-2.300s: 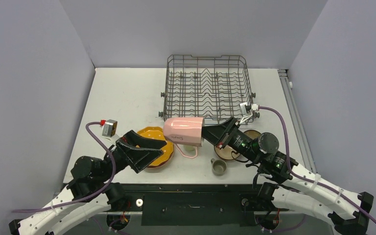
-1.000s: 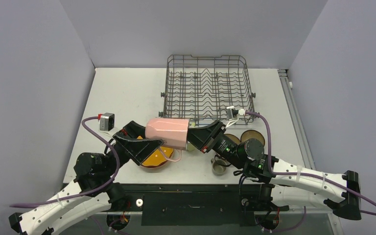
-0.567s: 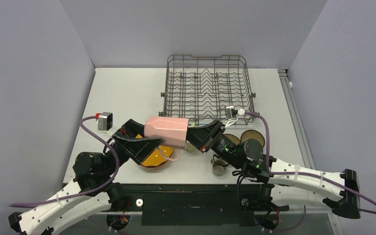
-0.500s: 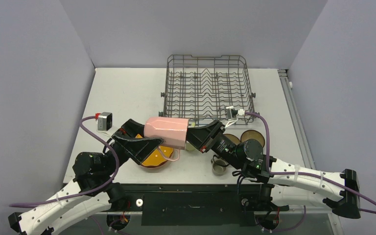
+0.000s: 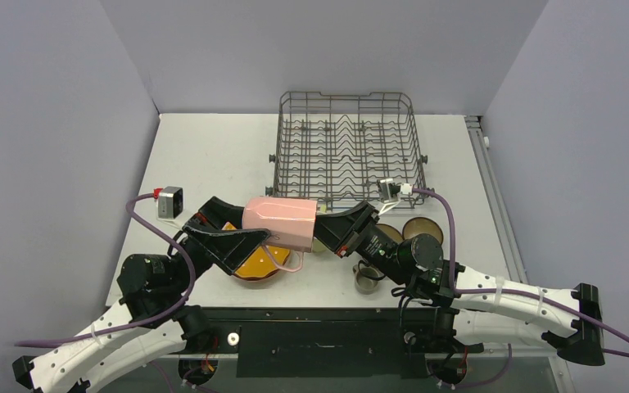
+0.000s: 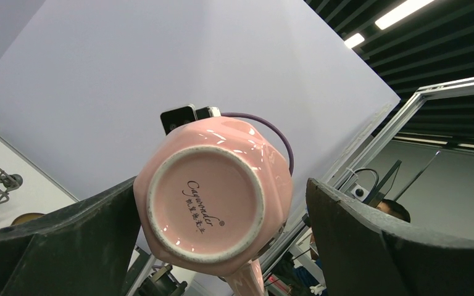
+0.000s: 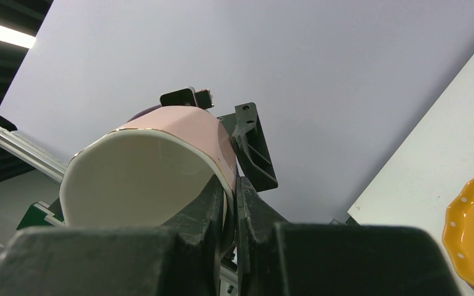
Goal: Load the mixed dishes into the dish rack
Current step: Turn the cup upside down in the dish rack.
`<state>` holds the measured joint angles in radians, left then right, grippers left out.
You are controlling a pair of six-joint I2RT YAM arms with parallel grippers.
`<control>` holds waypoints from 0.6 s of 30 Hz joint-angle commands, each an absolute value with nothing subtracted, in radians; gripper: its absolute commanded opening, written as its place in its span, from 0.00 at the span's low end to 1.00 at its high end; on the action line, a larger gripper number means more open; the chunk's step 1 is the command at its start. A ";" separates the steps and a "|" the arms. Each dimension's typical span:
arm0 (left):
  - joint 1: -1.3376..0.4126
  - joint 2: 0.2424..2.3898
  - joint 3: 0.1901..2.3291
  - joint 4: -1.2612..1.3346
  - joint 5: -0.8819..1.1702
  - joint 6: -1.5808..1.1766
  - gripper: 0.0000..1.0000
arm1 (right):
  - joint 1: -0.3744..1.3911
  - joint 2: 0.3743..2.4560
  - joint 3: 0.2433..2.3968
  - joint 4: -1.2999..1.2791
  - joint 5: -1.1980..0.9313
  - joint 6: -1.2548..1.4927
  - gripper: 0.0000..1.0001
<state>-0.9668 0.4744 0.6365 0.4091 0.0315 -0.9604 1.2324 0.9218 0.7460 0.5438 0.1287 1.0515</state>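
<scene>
Pink mug (image 5: 282, 223) lies on its side up in the air, above the orange plate (image 5: 254, 264) and near the front of the dish rack (image 5: 346, 149). The right tool (image 5: 321, 232) is pinched tight on the mug's rim, 1 finger inside and 1 outside. The left tool (image 5: 244, 229) is wide apart, with 1 finger on each side of the mug's bottom end, not squeezing it. No dishes sit in the rack, so the job looks barely begun. This looks like a pass from 1 arm to the other. Next, I think the left tool must close on the mug and hold firm before the right tool lets go, or the mug could drop onto the plate.
</scene>
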 commanded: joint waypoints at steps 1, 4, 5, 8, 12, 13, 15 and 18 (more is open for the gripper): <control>-0.968 0.474 0.686 0.468 0.034 -0.942 0.97 | 1.240 0.884 0.766 0.660 0.162 1.057 0.00; -0.968 0.478 0.689 0.467 0.039 -0.939 0.98 | 1.241 0.887 0.770 0.652 0.159 1.055 0.00; -0.969 0.479 0.689 0.467 0.041 -0.939 0.96 | 1.241 0.888 0.770 0.651 0.159 1.055 0.00; -0.968 0.481 0.690 0.468 0.045 -0.937 0.89 | 1.242 0.893 0.771 0.650 0.155 1.054 0.00; -0.969 0.485 0.698 0.464 0.050 -0.930 0.86 | 1.242 0.893 0.772 0.642 0.152 1.054 0.00; -0.968 0.485 0.699 0.463 0.049 -0.928 0.85 | 1.242 0.894 0.772 0.640 0.151 1.053 0.00; -0.968 0.488 0.702 0.463 0.049 -0.926 0.84 | 1.243 0.895 0.776 0.632 0.146 1.051 0.00; -0.968 0.494 0.706 0.467 0.052 -0.924 0.82 | 1.242 0.898 0.776 0.623 0.146 1.051 0.00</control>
<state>-0.9668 0.4854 0.6407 0.4072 0.0307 -0.9367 1.2331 0.9215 0.7460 0.5426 0.1314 1.0512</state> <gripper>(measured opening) 0.833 0.045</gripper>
